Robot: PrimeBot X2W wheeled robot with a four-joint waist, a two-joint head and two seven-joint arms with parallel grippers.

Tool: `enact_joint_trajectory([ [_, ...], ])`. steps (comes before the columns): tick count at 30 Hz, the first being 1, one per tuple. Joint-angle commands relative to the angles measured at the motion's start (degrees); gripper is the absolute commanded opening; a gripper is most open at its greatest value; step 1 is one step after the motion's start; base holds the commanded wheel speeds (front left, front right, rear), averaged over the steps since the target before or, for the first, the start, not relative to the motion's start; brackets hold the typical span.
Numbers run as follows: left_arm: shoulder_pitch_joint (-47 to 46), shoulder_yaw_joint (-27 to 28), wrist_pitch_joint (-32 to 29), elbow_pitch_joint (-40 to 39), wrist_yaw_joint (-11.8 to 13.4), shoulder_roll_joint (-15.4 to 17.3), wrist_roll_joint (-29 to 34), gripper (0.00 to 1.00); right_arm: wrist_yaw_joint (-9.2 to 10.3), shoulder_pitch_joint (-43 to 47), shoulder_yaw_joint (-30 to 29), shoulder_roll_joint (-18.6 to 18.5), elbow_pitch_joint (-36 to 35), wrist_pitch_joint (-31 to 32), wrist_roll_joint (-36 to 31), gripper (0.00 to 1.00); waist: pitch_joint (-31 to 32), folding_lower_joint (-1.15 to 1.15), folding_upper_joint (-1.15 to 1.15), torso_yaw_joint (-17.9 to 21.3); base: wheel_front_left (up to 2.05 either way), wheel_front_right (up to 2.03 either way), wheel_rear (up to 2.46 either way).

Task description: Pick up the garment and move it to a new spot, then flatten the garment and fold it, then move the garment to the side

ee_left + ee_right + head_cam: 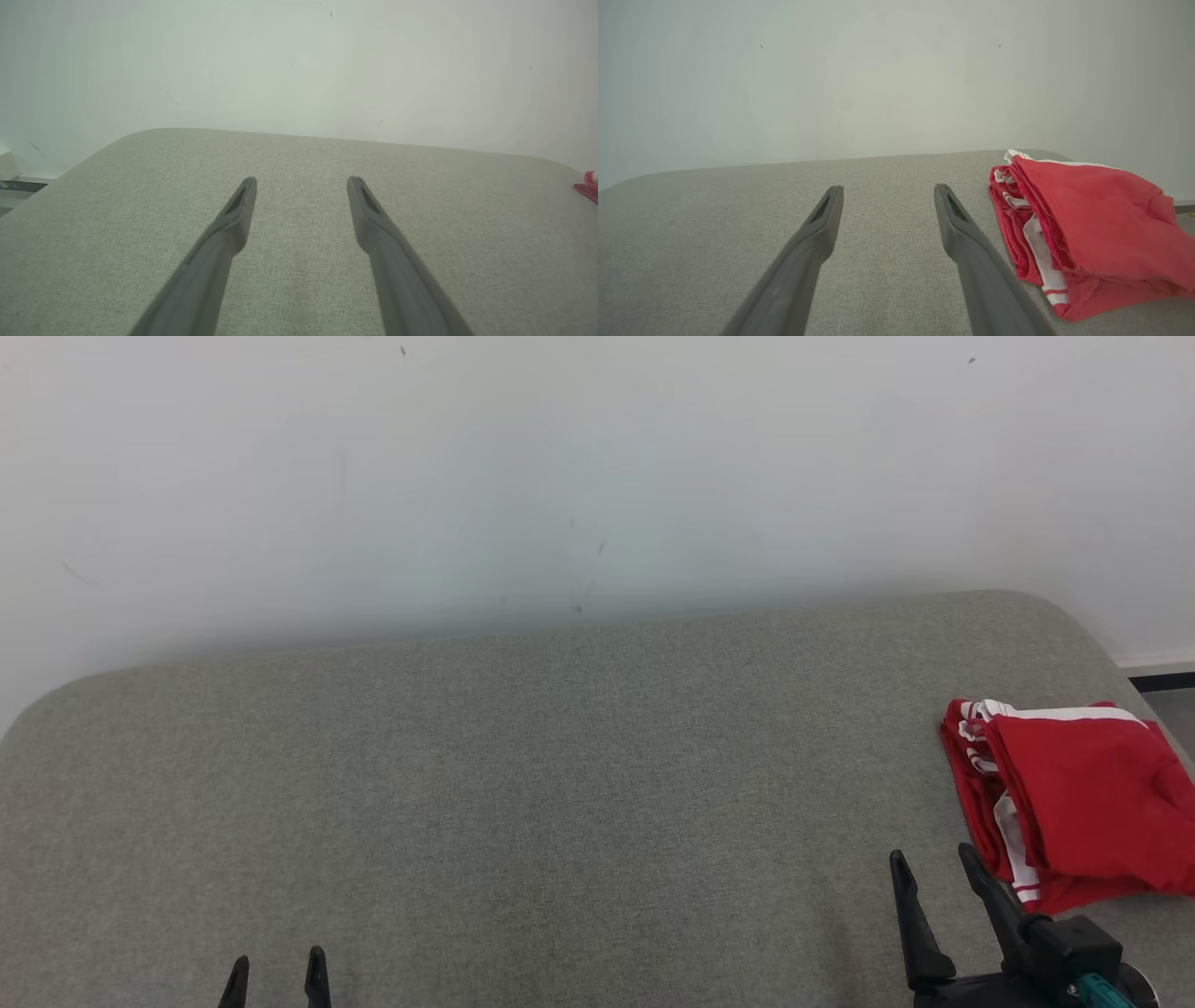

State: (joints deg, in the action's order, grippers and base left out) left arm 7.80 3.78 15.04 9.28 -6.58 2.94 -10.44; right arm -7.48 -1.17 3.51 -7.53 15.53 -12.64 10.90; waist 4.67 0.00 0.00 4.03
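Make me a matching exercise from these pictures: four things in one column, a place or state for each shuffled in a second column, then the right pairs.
1. red and white garment
2. left hand
3. right hand
4. wall

A. open, over bare fabric at the lower left of the head view
B. pale, with small dark marks
C. folded, at the right end of the grey padded surface
D. open, close beside the garment

Pairs: 1-C, 2-A, 3-D, 4-B
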Motion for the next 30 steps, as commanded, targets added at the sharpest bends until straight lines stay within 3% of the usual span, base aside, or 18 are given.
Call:
enact_joint_trajectory([
  [1,-0.6,-0.1,0.2,0.0,-0.2,-0.1,-0.2,1.0,0.0,0.5,-0.1,0.2,-0.3,-0.3,0.2,1.0,0.0,0.0,0.0,0.0,0.0,0.0,0.0],
  [5,-0.5,-0.2,0.2,0.1,-0.2,-0.1,-0.3,1.0,0.0,0.4,0.1,0.4,0.0,-0.3,0.6,1.0,0.1,0.0,0.0,0.1,0.0,0.0,0.0],
  [6,0.0,-0.1,0.0,0.1,0.0,0.0,-0.2,0.0,0.0,0.0,0.1,0.2,0.1,0.0,0.2,0.0,0.1,0.0,0.0,0.0,0.0,0.0,0.0],
  [12,0.6,-0.1,-0.4,3.5,0.0,-0.6,-0.2,0.0,0.0,2.4,0.4,0.6,3.2,0.5,0.2,0.0,0.0,0.0,0.0,0.0,0.0,0.0,0.0],
  [30,-2.8,0.6,-5.1,3.8,-0.2,-0.5,-18.4,0.0,0.0,0.5,-2.0,1.5,2.1,4.7,18.3,0.0,-0.6,0.0,0.0,-0.5,0.0,0.0,0.0],
])
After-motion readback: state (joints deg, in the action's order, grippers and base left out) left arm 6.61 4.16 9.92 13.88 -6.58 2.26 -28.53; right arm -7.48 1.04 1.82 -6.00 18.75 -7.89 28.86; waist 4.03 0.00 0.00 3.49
